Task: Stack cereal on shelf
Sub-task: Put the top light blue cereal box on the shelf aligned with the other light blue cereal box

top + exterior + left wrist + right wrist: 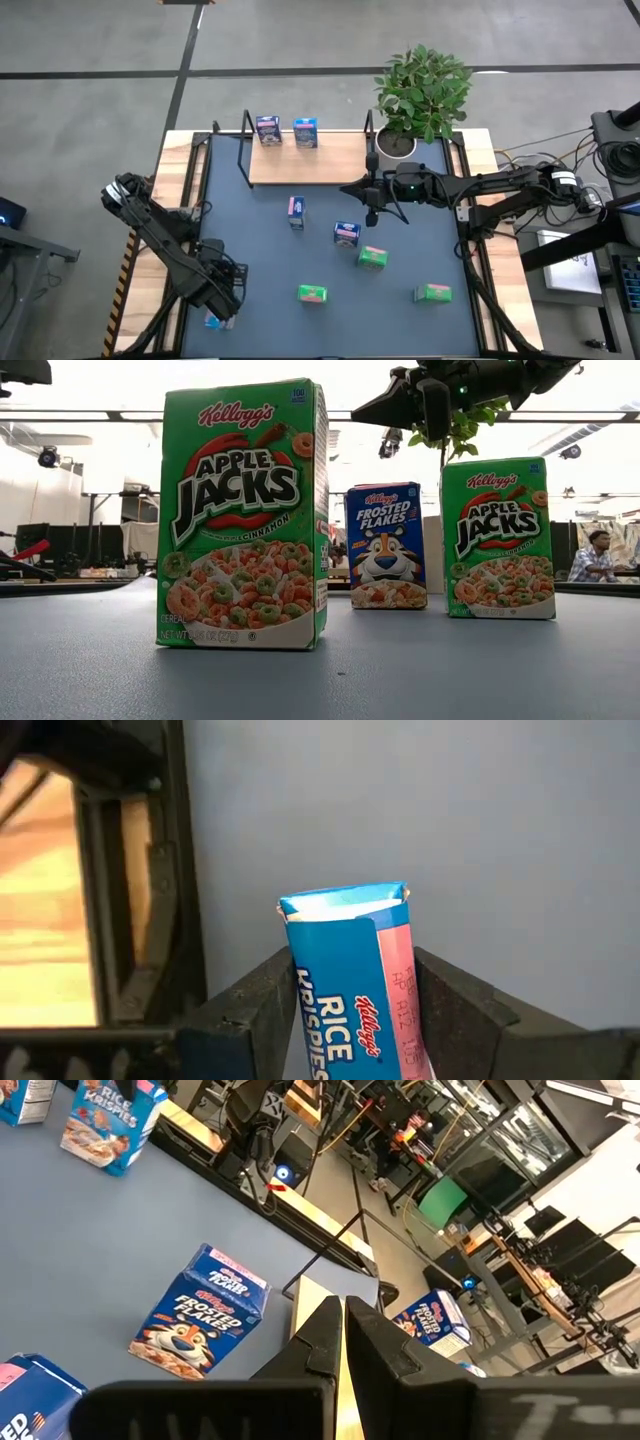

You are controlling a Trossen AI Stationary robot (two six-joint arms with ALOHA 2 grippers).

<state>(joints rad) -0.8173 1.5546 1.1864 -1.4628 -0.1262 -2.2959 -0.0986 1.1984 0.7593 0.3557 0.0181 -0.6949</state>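
Overhead, left end effector [218, 312] sits at the desk's [260, 260] near-left corner w/ a light-blue box between its fingers; right end effector [370, 190], pinched shut, hangs by the shelf [305, 160] — two boxes on its board. Low view: green Apple Jacks box [245, 515] upright. Left wrist: Rice Krispies box [352, 985] — blue, pink side — gripped between both fingers.

light: even overhead, soft shadows | low view: bright backlit ceiling (washed out), background perhaps slightly blurred
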